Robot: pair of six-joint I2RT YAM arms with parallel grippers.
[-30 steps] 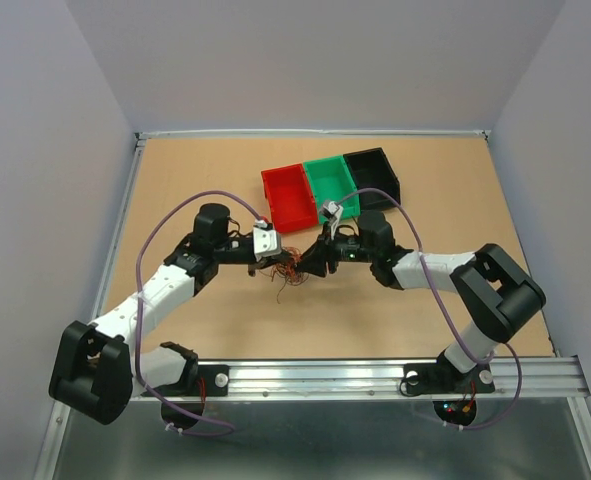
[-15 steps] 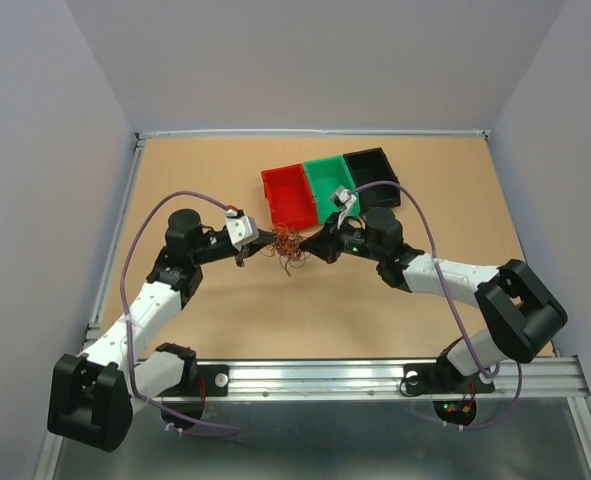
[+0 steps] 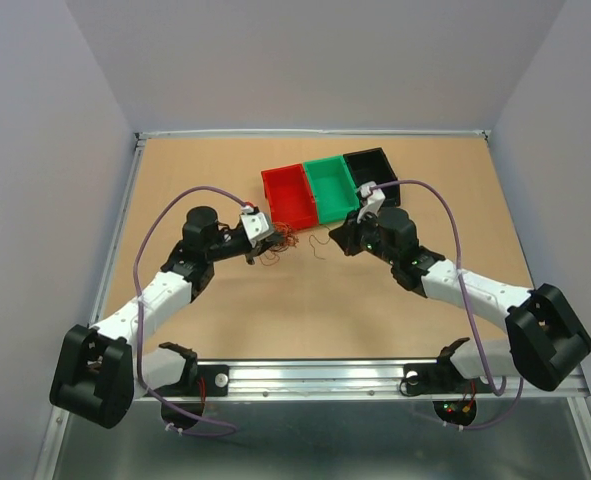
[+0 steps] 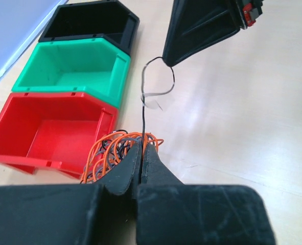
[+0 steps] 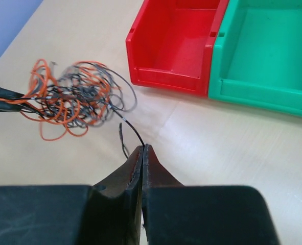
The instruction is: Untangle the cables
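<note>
The cables [image 3: 278, 244] are a small tangle of orange, black and brown wires held up above the table, just in front of the red bin. My left gripper [image 3: 266, 240] is shut on the tangle's left side; in the left wrist view [image 4: 142, 146] orange loops [image 4: 107, 153] bunch beside the jaws. A single black wire [image 4: 143, 109] runs from there to my right gripper [image 3: 336, 238]. The right gripper is shut on that wire's end [image 5: 134, 131] in the right wrist view [image 5: 142, 148]. The tangle [image 5: 71, 97] hangs bunched at the left gripper.
Three open bins stand in a row behind the grippers: red [image 3: 271, 205], green [image 3: 318, 200] and black [image 3: 389, 180]. They show in the left wrist view as red [image 4: 48, 94], green [image 4: 117, 81] and black [image 4: 128, 28]. The table's edge rail lies near the arm bases.
Both grippers have moved away from the arm bases toward the bins. The right gripper has pulled off to the right, drawing a black wire out of the tangle.
</note>
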